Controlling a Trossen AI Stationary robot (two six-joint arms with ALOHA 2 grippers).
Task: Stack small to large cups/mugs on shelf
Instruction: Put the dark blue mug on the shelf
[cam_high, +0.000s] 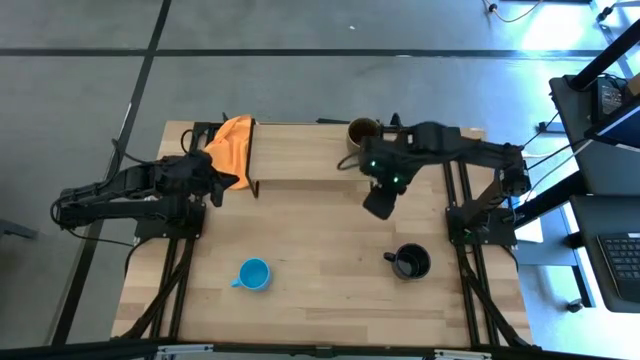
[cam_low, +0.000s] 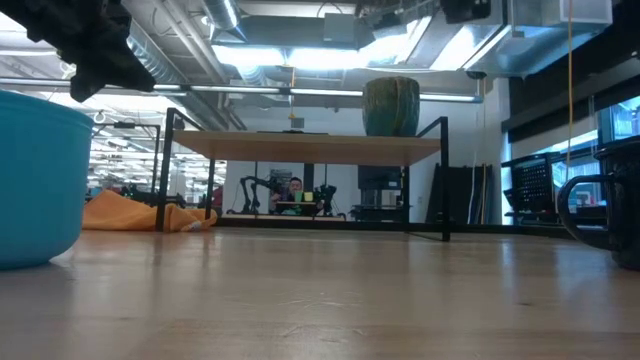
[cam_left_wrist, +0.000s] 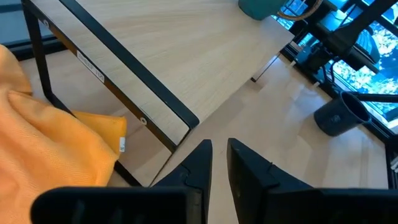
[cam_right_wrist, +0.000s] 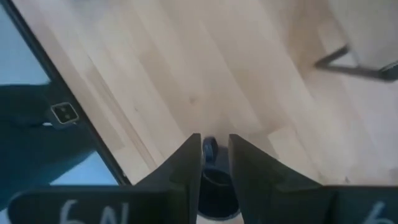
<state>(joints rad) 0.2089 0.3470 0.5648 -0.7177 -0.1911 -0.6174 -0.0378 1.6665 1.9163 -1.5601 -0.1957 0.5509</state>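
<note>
The olive-brown mug (cam_high: 362, 131) stands upright on the right end of the shelf (cam_high: 310, 150); it also shows in the low view (cam_low: 390, 105). The black mug (cam_high: 410, 262) and the light blue mug (cam_high: 254, 274) stand on the table near its front edge. My right gripper (cam_high: 380, 205) hovers over the table just in front of the shelf's right end, its fingers a narrow gap apart and empty. Its wrist view shows the black mug (cam_right_wrist: 214, 183) beyond the fingers. My left gripper (cam_left_wrist: 217, 155) is slightly open and empty by the shelf's left end.
An orange cloth (cam_high: 232, 145) lies draped at the shelf's left end, right beside my left gripper, and also shows in the left wrist view (cam_left_wrist: 56, 137). The shelf's thin black legs (cam_low: 445, 180) stand on the table. Bare tabletop (cam_high: 320, 240) lies between the blue and black mugs.
</note>
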